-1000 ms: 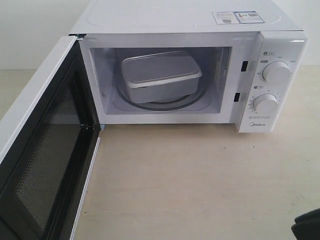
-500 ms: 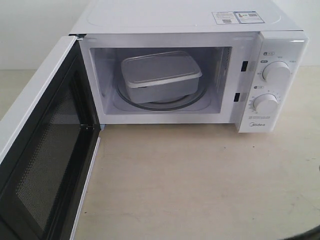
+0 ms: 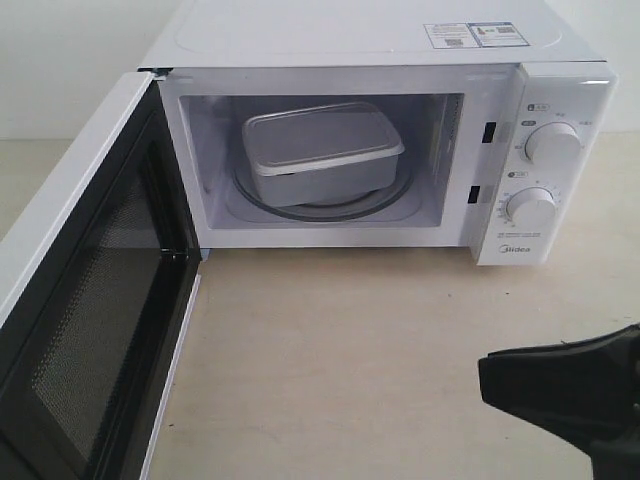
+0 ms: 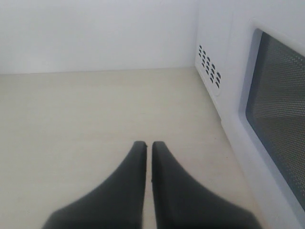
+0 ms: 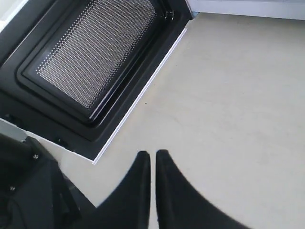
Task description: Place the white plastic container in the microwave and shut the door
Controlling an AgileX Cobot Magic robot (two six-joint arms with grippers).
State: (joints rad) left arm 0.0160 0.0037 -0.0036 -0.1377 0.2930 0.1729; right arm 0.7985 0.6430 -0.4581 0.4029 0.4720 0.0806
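The white plastic container [image 3: 320,150] sits on the glass turntable [image 3: 372,208] inside the microwave [image 3: 380,40], so only the door [image 3: 90,300] is left, and it stands wide open. Your left tool [image 4: 148,148], clenched on nothing, hangs near the door's outer face. Press there toward the free edge and sweep steadily until it latches. Steer the right tool [image 5: 152,155], also clenched empty over the bench [image 3: 380,360], out of the door's swing.

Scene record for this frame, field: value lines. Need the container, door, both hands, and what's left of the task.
white plastic container: inside microwave, on turntable, lid on
door: wide open
left hand: shut, empty, near the door's outer face
right hand: shut, empty, over table well to the right of the door
remaining: close the door
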